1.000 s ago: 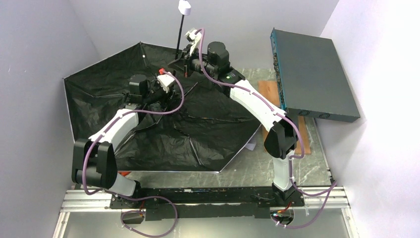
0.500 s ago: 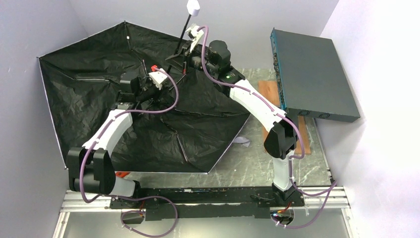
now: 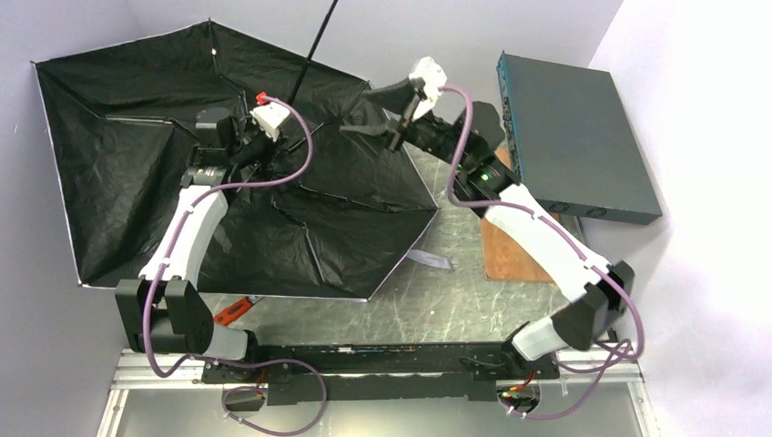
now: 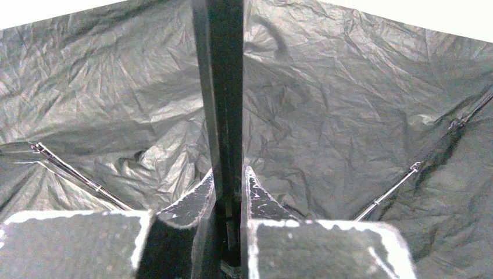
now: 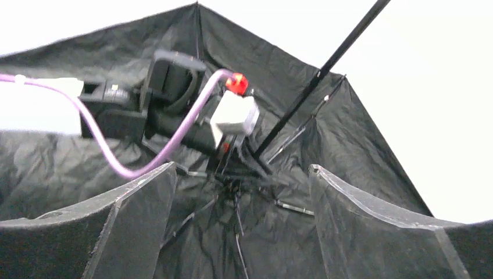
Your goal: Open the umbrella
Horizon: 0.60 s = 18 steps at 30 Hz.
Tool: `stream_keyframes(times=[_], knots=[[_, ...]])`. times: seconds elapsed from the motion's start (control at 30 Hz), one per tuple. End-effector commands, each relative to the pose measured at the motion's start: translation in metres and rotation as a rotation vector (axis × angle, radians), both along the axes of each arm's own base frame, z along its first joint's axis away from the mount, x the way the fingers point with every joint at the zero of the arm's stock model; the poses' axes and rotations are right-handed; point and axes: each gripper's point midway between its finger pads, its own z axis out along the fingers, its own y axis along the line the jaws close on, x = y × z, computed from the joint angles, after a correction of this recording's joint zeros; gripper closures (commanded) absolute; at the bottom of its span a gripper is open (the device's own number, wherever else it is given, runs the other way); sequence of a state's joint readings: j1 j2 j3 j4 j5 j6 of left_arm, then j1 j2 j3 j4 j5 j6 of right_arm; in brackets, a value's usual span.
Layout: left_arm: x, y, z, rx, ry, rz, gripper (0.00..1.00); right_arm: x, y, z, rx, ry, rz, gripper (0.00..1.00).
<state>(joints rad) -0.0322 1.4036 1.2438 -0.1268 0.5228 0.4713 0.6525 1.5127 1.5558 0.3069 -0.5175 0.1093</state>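
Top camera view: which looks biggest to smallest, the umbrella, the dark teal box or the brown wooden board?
1. umbrella, its open canopy by far the largest.
2. dark teal box.
3. brown wooden board, partly hidden by the right arm, so its full size is unsure.

1. The umbrella (image 3: 182, 137) is open. Its canopy (image 3: 118, 118) is spread into a wide, many-sided dish, with the black inner face turned up toward the overhead view.
2. A thin white line runs along the rim (image 3: 228, 292).
3. The canopy sits tilted over the far left corner of the desk (image 3: 473, 300) and reaches toward the desk's middle.
4. The thin black shaft (image 3: 316, 44) rises from the hub and slants toward the far edge. It leaves the top of the view, so the handle is out of sight.
5. Slim metal ribs (image 4: 383, 195) run out across the crinkled fabric.
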Motion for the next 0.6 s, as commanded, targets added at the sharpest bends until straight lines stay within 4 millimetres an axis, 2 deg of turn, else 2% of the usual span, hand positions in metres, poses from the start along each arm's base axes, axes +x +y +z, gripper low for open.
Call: stream_keyframes(times=[0.0, 0.1, 0.2, 0.3, 0.4, 0.47, 0.57], knots=[[0.001, 0.003, 0.094, 0.033, -0.250, 0.007, 1.00, -0.006, -0.011, -0.056, -0.142, -0.004, -0.034, 0.13], [-0.006, 0.008, 0.121, 0.128, -0.364, 0.000, 1.00, 0.004, -0.033, -0.081, -0.172, 0.107, -0.101, 0.11], [-0.016, 0.011, 0.144, 0.238, -0.476, -0.011, 1.00, 0.026, -0.064, -0.088, -0.154, 0.219, -0.184, 0.10], [-0.033, 0.008, 0.160, 0.414, -0.611, -0.067, 1.00, 0.054, -0.101, -0.087, -0.131, 0.287, -0.279, 0.10], [-0.051, 0.006, 0.163, 0.637, -0.741, -0.135, 1.00, 0.070, -0.129, -0.083, -0.131, 0.303, -0.344, 0.10], [-0.058, 0.008, 0.162, 0.800, -0.820, -0.161, 1.00, 0.074, -0.141, -0.079, -0.143, 0.308, -0.346, 0.10], [-0.065, 0.013, 0.166, 1.007, -0.920, -0.164, 1.00, 0.068, -0.141, -0.066, -0.182, 0.309, -0.281, 0.10]])
